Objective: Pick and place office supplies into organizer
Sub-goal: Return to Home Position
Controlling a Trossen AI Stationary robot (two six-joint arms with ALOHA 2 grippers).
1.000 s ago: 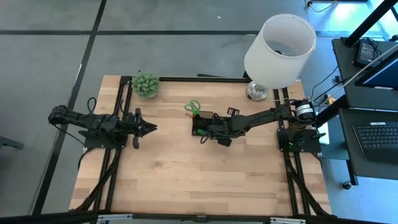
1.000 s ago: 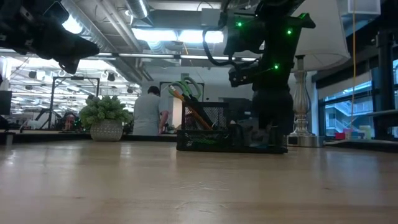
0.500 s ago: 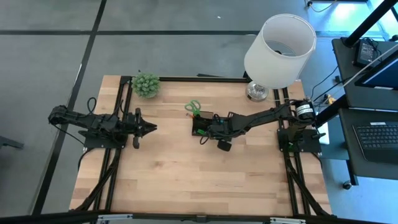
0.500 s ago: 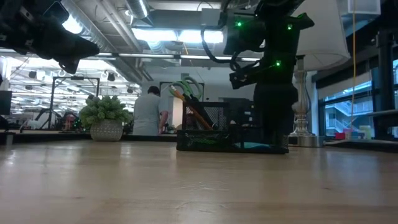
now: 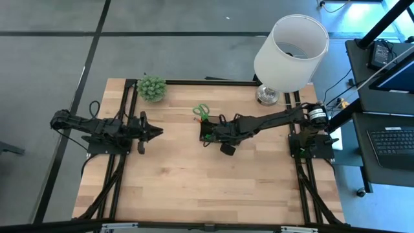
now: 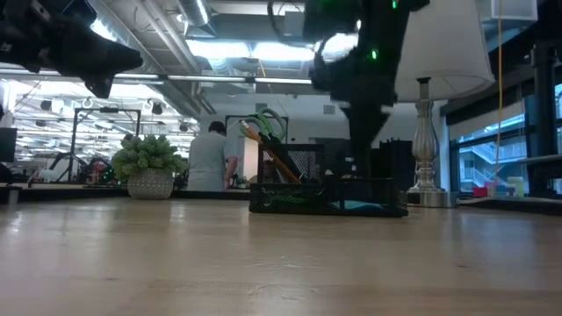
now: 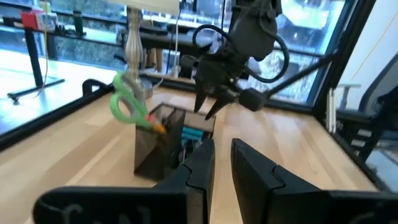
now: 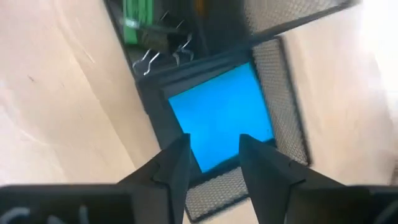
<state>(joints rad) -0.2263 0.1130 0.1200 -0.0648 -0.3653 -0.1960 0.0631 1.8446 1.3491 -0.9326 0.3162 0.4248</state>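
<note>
The organizer (image 5: 208,132) stands near the middle of the table (image 5: 194,188), a bit toward the far edge. It is a black mesh tray w/ two compartments, one low and one taller.

In the low compartment lies the blue sticky pad (image 8: 224,115). It is flat and covers most of the floor there. Just past the divider, the right wrist view shows small black clips (image 8: 165,53) and a green piece (image 8: 138,15). In the taller part the scissors (image 5: 201,111) stand w/ the green handles up, leaning out over the rim. An orange pencil (image 7: 157,127) is right beside them.

The right gripper (image 8: 211,163) hangs over the low compartment, pointing down at the pad. Its fingers are spread apart w/ nothing between them, and they do not touch the pad or the mesh.

The left gripper (image 5: 157,133) waits at the left side of the table, well apart from the organizer and pointing toward it. Its fingers are almost together, w/ only a thin slit between, and they hold nothing.

The plant (image 5: 151,88) stands at the far left corner & the lamp (image 5: 291,52) at the far right corner. In the low view a person (image 6: 211,158) stands in the room behind the table.
</note>
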